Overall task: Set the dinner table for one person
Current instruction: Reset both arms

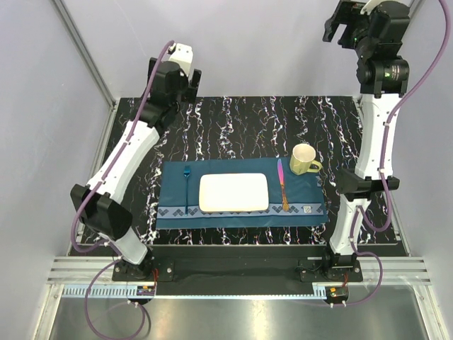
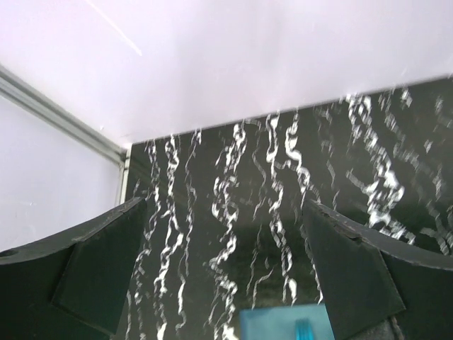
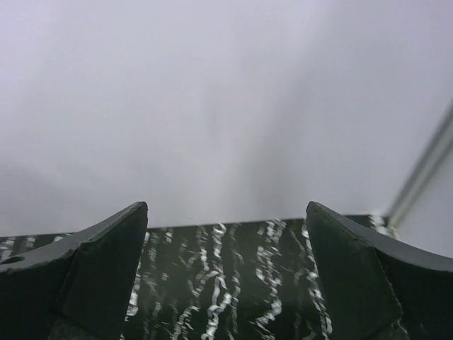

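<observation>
1. The black worktop [image 1: 233, 120], veined white, lies in front of both arms, between pale walls [image 1: 248, 42].
2. Its teal placemat [image 1: 304, 191] bears plate [image 1: 233, 193], fork [image 1: 187, 188] and knife [image 1: 283, 185]; a yellow mug [image 1: 304, 159] stands at the mat's far right corner.
3. The left hand [image 2: 225, 205] and right hand [image 3: 226, 205] hover released, empty.

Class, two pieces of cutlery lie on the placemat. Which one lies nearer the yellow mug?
The knife, pink blade and orange handle, right of the white plate, close to the mug. The blue fork lies left of the plate.
</observation>
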